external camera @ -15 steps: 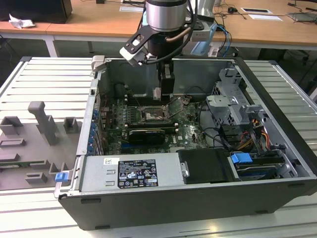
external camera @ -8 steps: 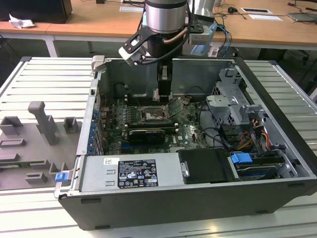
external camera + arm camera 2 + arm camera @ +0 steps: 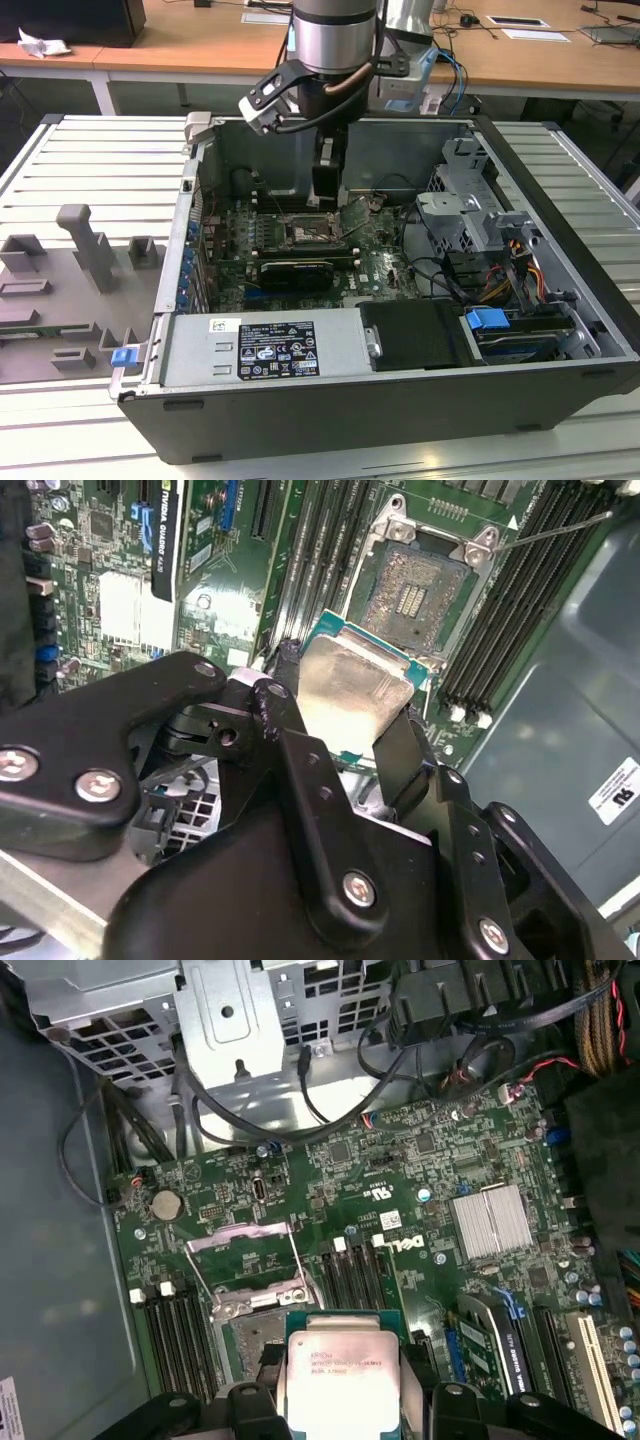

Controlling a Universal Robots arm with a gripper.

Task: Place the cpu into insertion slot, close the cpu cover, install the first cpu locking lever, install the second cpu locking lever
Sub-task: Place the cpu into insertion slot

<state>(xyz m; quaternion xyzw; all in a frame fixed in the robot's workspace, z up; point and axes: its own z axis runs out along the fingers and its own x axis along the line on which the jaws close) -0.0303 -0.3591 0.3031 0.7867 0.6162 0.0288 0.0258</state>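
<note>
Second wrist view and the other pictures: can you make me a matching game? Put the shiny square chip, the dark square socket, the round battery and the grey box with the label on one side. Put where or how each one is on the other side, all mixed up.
Things
1. flat square silver-tan cpu
2. small square dark insertion slot
3. round silver coin battery
4. grey metal box with a white label

Place or state
A. at the green circuit board edge, by the grey case wall
B. nearest the camera in the exterior view
C. clamped in the black gripper
D. lying open and empty

Pairs: 1-C, 2-D, 3-A, 4-B
</note>
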